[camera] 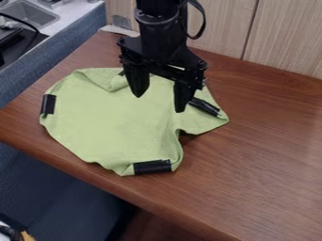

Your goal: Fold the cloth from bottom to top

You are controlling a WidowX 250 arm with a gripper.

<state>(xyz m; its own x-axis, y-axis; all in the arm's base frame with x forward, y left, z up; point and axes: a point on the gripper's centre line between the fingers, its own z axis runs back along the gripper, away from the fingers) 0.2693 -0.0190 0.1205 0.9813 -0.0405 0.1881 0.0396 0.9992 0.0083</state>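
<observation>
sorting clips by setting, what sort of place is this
Probably a robot test bench beside a toy kitchen: a black robot arm over a wooden table, a green cloth with black tape patches, and a small sink at the upper left.

Black arm [158, 33], tool [158, 102] downward, fingers [181, 96] apart

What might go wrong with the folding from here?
The open claw hangs over the upper part of the cloth, so it might pinch the middle rather than the bottom edge. The cloth already lies rumpled, with a notch on its right side, so a fold may come out crooked.
</observation>
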